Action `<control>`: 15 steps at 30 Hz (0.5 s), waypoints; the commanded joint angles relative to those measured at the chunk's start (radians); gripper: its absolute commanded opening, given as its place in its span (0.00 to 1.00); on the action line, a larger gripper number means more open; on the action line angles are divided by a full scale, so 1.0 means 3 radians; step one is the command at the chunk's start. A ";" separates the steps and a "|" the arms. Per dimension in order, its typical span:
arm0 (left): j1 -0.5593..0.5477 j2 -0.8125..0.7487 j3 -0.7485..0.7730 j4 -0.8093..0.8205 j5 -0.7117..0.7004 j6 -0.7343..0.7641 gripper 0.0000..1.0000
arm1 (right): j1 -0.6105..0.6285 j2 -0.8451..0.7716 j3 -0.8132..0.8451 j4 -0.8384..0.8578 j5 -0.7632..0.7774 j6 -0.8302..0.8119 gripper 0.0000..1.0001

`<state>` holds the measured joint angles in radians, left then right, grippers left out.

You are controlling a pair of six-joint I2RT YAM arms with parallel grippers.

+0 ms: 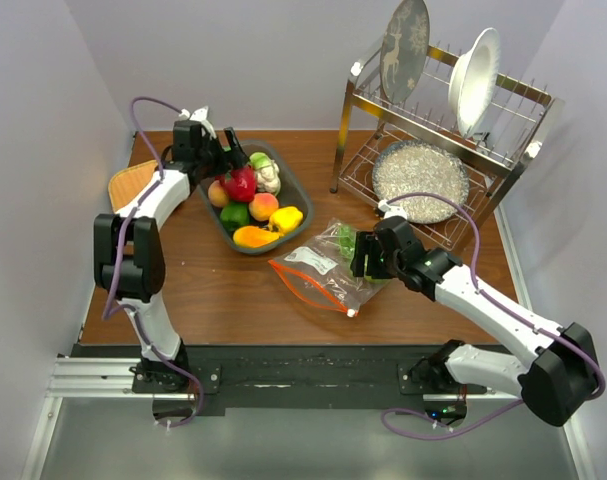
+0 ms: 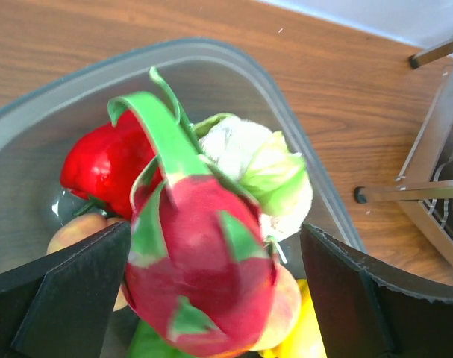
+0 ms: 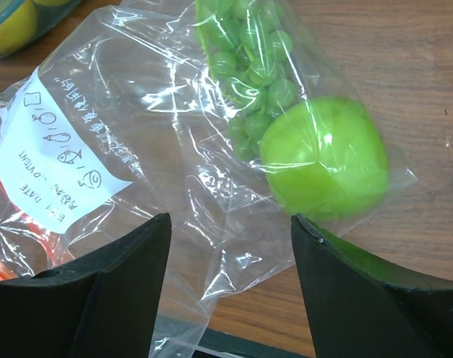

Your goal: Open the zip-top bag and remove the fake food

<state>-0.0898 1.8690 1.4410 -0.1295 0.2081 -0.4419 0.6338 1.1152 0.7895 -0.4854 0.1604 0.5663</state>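
The zip-top bag (image 1: 318,272) lies flat on the wooden table, its orange-red zip strip towards the near left and its white slider (image 1: 352,313) at the near corner. A green apple (image 3: 323,160) and a bunch of green grapes (image 3: 248,60) are inside it. My right gripper (image 1: 359,255) is open, its jaws (image 3: 230,218) straddling the clear plastic beside the apple. My left gripper (image 1: 228,152) is open over the grey tray (image 1: 298,190). A red-and-green dragon fruit (image 2: 204,261) sits between its fingers (image 2: 215,227), with a gap on the right side.
The tray (image 2: 32,171) holds a red pepper (image 2: 99,164), a pale leafy piece (image 2: 263,168), peaches and yellow and orange pieces. A metal dish rack (image 1: 443,110) with plates and a grey pan (image 1: 420,180) stands back right. A wooden board (image 1: 123,185) lies at the left.
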 commanded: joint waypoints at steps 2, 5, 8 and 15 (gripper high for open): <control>0.0003 -0.0395 0.0080 0.0033 -0.0034 0.0113 1.00 | -0.0001 -0.0113 0.0196 0.0013 -0.0085 -0.0134 0.71; 0.0003 -0.0564 0.0085 -0.0069 -0.0156 0.0072 1.00 | 0.0019 -0.0123 0.0247 -0.0023 -0.0100 -0.0170 0.71; -0.0033 -0.0723 -0.0022 -0.0182 -0.0233 -0.0009 0.97 | 0.0111 -0.0123 0.0303 -0.0049 -0.0059 -0.0221 0.72; -0.0549 -0.1709 -0.0911 -0.0340 -0.0637 -0.0168 0.86 | 0.0607 -0.0016 0.0513 -0.0110 0.0252 -0.0333 0.72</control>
<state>-0.1589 1.5116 1.2922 -0.1936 0.0975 -0.4583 0.7513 1.1061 0.8753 -0.5125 0.1764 0.5064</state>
